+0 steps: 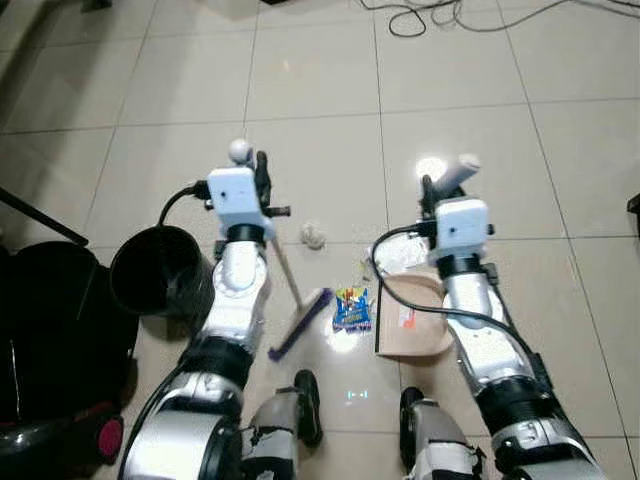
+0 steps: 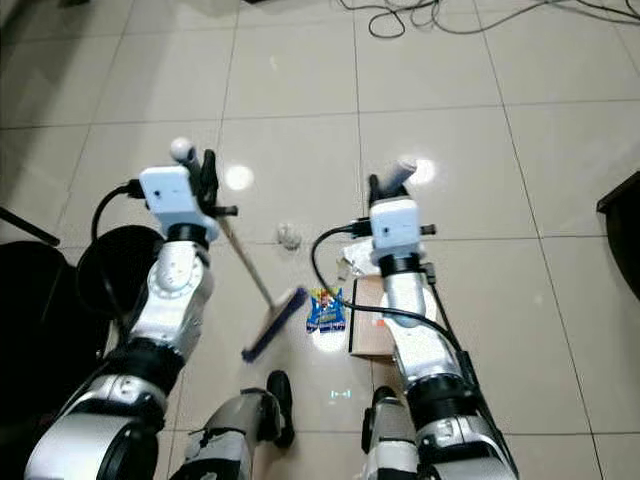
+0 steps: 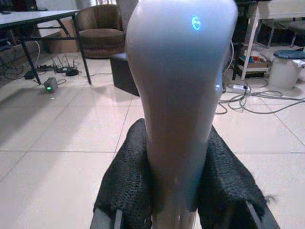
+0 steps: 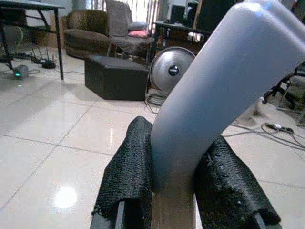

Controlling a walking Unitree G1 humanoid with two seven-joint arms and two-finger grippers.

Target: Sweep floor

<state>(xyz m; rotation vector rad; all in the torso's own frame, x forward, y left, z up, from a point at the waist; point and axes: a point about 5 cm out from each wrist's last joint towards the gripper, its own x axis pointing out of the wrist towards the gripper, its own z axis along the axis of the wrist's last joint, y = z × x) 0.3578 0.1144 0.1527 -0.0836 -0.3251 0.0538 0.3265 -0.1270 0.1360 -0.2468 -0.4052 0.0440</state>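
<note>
My left gripper [image 1: 261, 182] is shut on the grey top of the broom handle [image 3: 181, 95], its black fingers [image 3: 127, 176] pressed on both sides. The broom's stick slants down to a purple head [image 1: 300, 326] on the tiles. Over on the other side, my right gripper [image 1: 430, 196] is shut on the grey handle [image 4: 219, 90] of a tan dustpan [image 1: 415, 318] that rests on the floor. A blue wrapper [image 1: 352, 308] lies between broom head and dustpan. A crumpled white paper ball [image 1: 314, 235] sits farther out, and clear crumpled plastic [image 1: 400, 257] lies at the dustpan's far edge.
A round black bin [image 1: 160, 272] stands on the floor to my left, with a dark bulky object [image 1: 50, 330] beyond it. Cables [image 1: 440, 15] trail across the tiles far ahead. My feet [image 1: 305, 400] are just behind the broom head. A dark object [image 2: 620, 230] edges in at right.
</note>
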